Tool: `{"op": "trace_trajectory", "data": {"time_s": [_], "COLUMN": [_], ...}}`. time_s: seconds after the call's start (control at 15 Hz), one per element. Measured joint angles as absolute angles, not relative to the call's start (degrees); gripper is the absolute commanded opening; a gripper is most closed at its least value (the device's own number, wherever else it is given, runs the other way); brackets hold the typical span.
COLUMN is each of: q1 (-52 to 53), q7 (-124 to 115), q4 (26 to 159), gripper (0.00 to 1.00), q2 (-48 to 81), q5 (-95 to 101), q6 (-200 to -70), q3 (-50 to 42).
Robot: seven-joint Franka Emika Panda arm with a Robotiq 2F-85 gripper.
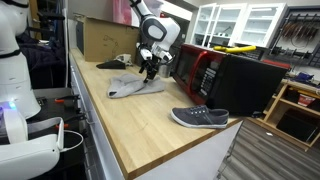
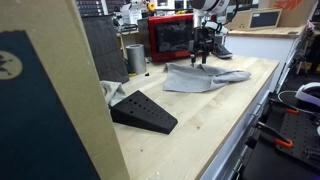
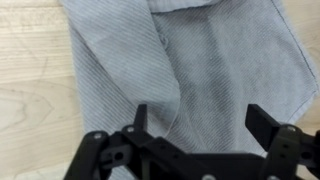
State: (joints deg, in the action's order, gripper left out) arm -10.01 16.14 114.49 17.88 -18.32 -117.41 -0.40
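Observation:
A grey cloth (image 1: 135, 87) lies crumpled on the wooden table (image 1: 150, 130); it also shows in the other exterior view as the cloth (image 2: 203, 78). In the wrist view the cloth (image 3: 190, 60) fills most of the picture, with a fold running down its left part. My gripper (image 3: 198, 118) hangs open just above it, nothing between its black fingers (image 3: 265, 122). In both exterior views the gripper (image 1: 149, 70) points down over the far part of the cloth, and the gripper (image 2: 203, 55) stands close above the fabric.
A grey shoe (image 1: 200, 118) lies near the table's front corner. A red and black microwave (image 1: 215, 75) stands beside the cloth, a cardboard box (image 1: 100, 38) behind it. A black wedge (image 2: 143, 110) and a metal cup (image 2: 135, 58) stand on the table.

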Motion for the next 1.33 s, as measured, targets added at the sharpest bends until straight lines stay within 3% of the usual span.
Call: {"op": "trace_trajectory", "data": {"time_s": [0.53, 0.6, 0.73, 1.27, 1.33], "q1": [-6.89, -6.62, -6.34, -6.32, -6.32], "q7": [5.08, 3.51, 0.74, -4.59, -5.01], "q4": [120.49, 121.61, 123.79, 130.39, 130.89], "gripper": [1.0, 0.75, 0.68, 0.05, 0.01], "q2": [15.55, 14.89, 13.65, 10.92, 10.7], "q5": [-7.66, -5.84, -2.19, 2.83, 2.98], "q6": [-121.05, -121.84, -124.01, -132.04, -132.6], "q3": [-2.25, -2.74, -3.89, -6.61, -6.65]}}
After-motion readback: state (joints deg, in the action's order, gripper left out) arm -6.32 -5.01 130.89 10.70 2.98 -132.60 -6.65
